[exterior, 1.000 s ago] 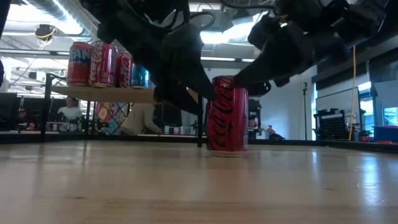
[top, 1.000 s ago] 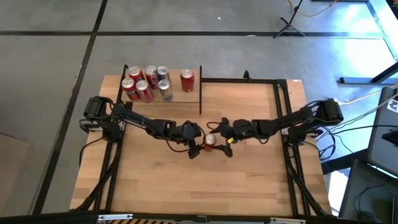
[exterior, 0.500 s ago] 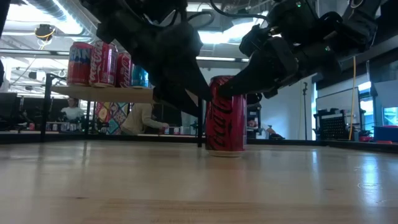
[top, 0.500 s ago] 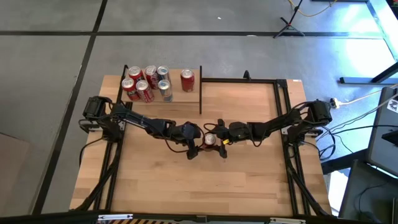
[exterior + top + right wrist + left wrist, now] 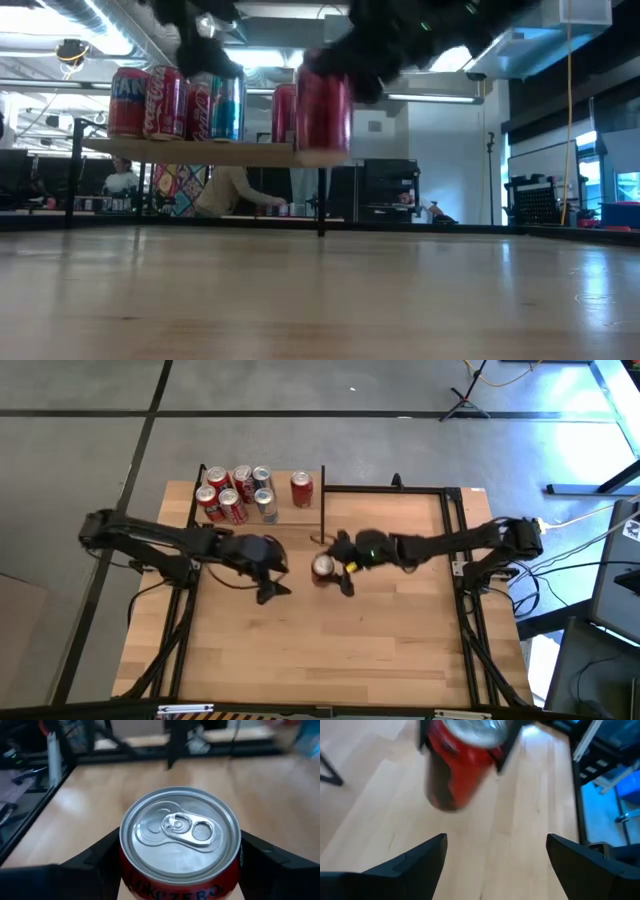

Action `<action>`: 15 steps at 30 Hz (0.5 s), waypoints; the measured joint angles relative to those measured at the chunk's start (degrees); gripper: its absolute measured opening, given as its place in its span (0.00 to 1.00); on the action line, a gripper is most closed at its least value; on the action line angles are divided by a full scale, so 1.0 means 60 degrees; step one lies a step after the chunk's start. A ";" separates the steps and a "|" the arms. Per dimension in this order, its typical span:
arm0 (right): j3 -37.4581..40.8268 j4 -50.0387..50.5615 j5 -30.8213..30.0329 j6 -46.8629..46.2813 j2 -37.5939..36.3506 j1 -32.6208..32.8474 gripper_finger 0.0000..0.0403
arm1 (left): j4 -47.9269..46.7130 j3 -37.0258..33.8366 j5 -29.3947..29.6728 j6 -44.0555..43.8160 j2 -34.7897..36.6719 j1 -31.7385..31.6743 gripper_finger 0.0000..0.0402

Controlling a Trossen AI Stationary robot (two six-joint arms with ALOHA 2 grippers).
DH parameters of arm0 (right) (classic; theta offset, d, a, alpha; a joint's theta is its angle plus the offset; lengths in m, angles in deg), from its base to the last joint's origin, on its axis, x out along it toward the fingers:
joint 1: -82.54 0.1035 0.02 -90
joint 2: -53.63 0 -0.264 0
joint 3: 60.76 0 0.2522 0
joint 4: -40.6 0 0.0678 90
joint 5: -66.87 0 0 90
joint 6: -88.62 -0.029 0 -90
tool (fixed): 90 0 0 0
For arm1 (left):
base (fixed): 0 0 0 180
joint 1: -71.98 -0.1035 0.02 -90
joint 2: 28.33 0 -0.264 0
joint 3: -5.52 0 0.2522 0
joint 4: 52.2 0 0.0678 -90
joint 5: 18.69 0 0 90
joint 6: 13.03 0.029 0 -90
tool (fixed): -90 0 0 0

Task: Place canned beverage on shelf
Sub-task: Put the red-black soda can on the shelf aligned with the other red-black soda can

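Can in the right gripper, lifted off the table, just short of the shelf.

Largest first, your table (image 5: pixel 330 650) is bare wood at the front; the shelf (image 5: pixel 285 518) sits at its far left corner with seven cans (image 5: pixel 232 495) on it, six bunched, one apart. Right gripper (image 5: pixel 333 568) has its fingers (image 5: pixel 95 857) clamped on either side of the red can (image 5: pixel 322 567), upright, clear of the tabletop, beside the shelf's front right post. Left gripper (image 5: pixel 272 589) hangs near the table's middle, jaws apart, nothing in them.
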 joint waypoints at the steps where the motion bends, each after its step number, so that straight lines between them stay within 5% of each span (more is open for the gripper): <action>1: -0.0483 0.0505 0.0072 0.0130 -0.0020 -0.0165 0.69 | -0.0269 0.0000 0.0005 -0.0096 0.0362 0.0000 0.84; 6: -0.2713 0.2586 0.0161 0.1002 0.0090 -0.1006 0.69 | -0.1025 0.0000 0.0131 -0.0123 0.1719 0.0076 0.84; 15: -0.5159 0.3205 0.0799 0.1452 0.1260 -0.2417 0.69 | -0.1301 0.0000 0.1031 0.0464 0.2758 0.0069 0.84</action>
